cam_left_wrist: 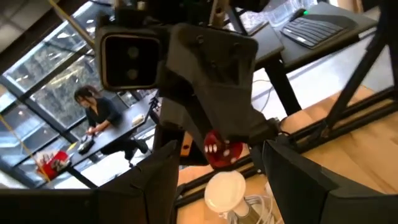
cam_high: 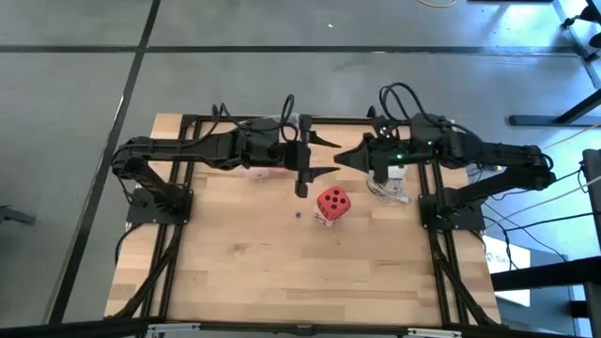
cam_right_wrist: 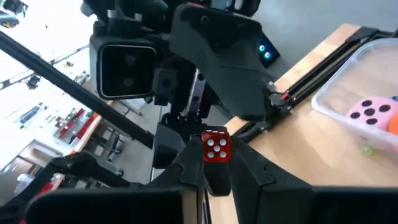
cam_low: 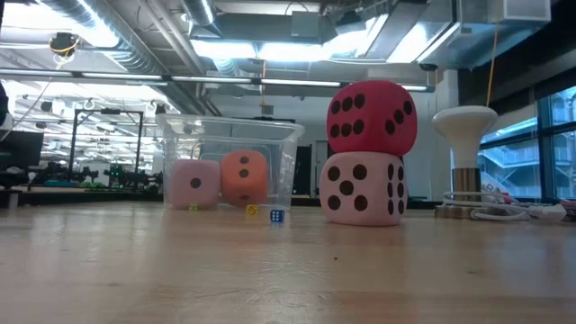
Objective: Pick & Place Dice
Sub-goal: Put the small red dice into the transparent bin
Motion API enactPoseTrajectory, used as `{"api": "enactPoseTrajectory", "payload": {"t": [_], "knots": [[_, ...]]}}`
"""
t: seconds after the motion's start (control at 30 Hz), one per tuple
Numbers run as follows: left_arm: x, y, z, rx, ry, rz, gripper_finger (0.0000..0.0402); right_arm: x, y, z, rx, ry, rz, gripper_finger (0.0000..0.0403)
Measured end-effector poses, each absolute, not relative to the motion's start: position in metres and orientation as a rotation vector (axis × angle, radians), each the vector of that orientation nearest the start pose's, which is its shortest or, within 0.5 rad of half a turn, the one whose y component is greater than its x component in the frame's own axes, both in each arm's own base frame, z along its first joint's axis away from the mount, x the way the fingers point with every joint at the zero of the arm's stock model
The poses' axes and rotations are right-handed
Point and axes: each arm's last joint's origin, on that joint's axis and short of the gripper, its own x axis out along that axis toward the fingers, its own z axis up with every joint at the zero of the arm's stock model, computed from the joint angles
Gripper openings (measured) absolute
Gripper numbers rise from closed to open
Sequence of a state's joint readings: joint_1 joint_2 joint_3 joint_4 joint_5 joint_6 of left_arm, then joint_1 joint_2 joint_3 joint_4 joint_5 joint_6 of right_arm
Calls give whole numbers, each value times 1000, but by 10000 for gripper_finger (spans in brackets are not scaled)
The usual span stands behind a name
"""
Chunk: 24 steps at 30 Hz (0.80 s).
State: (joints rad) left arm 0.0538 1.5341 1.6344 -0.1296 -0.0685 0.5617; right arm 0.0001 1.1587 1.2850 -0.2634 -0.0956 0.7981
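Note:
A red die point(cam_low: 371, 117) with dark pips sits stacked on a pale pink die point(cam_low: 363, 188) near the table's middle; from above the red one point(cam_high: 331, 201) covers it. A pink die point(cam_low: 194, 184) and an orange die point(cam_low: 244, 176) rest on the floor of the clear tub point(cam_low: 286, 144). Over the table's far middle my two grippers face each other. My right gripper point(cam_right_wrist: 214, 169) is shut on a small red die point(cam_right_wrist: 216, 147) with white pips. My left gripper point(cam_high: 329, 157) is open, its fingers point(cam_left_wrist: 155, 180) just short of my right gripper's tip point(cam_high: 344, 159). My right gripper pinches the small red die point(cam_right_wrist: 216, 147) between its two fingertips. The fingers come level from the table's right side, pointing left. The die is lifted clear above the table and also shows in the left wrist view point(cam_left_wrist: 222, 151), between the fingertips.
The clear tub point(cam_high: 260, 171) lies under my left arm at the far edge. Tiny yellow point(cam_low: 251, 211) and blue point(cam_low: 276, 216) dice lie on the wood before it. A white mushroom-shaped object point(cam_low: 464, 135) and cables point(cam_high: 390, 188) stand at the far right. The near half of the table point(cam_high: 282, 282) is bare wood.

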Motion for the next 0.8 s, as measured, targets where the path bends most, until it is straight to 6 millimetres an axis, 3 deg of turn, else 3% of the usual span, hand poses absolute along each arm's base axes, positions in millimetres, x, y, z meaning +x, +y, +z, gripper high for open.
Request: {"api": "enactPoseTrajectory", "payload": {"t": [0.3, 0.8], "knots": [[344, 10, 451, 633, 36, 85, 215, 246, 1, 422, 790, 166, 35, 46], [343, 10, 456, 675, 10, 132, 94, 247, 2, 429, 806, 111, 85, 46]]}}
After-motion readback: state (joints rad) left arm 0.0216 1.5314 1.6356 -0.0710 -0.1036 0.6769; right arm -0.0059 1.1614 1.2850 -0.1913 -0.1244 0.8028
